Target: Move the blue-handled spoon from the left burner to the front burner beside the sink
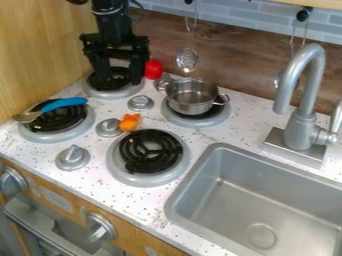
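Claw (119, 76) wide open, over rear burner (115, 94)
Move gently, you've little room (red object (153, 69) just beside one finger)

This is a toy kitchen: round grey stove burners with black coil grates (151, 151), a small shiny metal pot (192, 96), silvery knobs on a wooden front (101, 227), a rectangular grey sink (262, 235) under a curved silver faucet (304, 92), and metal utensils (187, 60) hanging against the back wall.
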Robot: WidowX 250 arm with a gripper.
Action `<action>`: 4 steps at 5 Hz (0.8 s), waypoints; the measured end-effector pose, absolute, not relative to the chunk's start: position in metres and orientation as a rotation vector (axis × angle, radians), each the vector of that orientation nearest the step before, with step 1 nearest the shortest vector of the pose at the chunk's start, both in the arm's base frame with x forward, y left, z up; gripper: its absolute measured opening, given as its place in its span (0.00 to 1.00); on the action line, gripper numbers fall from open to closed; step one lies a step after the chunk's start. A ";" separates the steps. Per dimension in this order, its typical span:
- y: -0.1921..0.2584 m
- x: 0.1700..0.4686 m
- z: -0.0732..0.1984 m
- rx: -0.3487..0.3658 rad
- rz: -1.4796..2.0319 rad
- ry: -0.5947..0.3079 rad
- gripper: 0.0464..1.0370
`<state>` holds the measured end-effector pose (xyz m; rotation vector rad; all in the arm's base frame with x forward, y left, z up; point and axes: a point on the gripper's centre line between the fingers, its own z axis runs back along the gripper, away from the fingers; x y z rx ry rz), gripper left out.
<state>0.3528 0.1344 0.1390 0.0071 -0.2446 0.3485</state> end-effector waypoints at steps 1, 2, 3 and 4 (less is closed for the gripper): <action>0.134 0.352 0.126 0.000 0.342 -0.210 0.96; 0.146 0.352 0.124 0.003 0.211 -0.174 0.96; 0.170 0.347 0.127 0.034 0.161 -0.162 0.96; 0.199 0.343 0.133 0.117 0.168 -0.190 0.96</action>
